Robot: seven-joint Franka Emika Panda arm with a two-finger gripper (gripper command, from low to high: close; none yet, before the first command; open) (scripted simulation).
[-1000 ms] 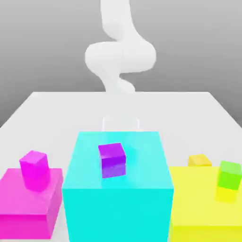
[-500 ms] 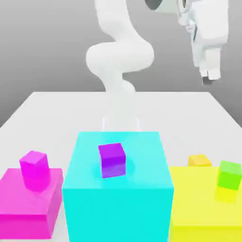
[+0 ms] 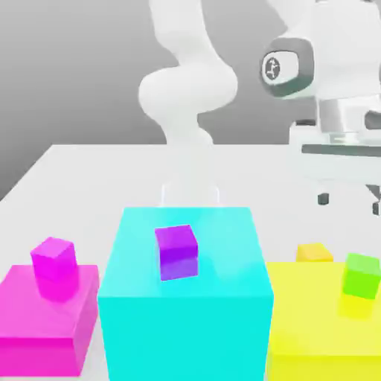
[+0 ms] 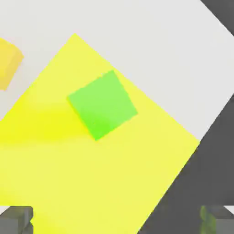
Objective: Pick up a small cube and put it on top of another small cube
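Above the yellow block (image 3: pixel 320 309), my gripper (image 3: pixel 349 204) is spread wide and empty, so nothing's done yet: orange cube (image 3: pixel 314 253) still needs grabbing, then stacking on green (image 3: pixel 362 276).

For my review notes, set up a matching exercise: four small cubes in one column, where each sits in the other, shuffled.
1. orange-yellow cube
2. green cube
3. purple cube
4. magenta cube

A. on the cyan block
B. on the white table
C. on the magenta block
D. on the yellow block

Pairs: 1-B, 2-D, 3-A, 4-C
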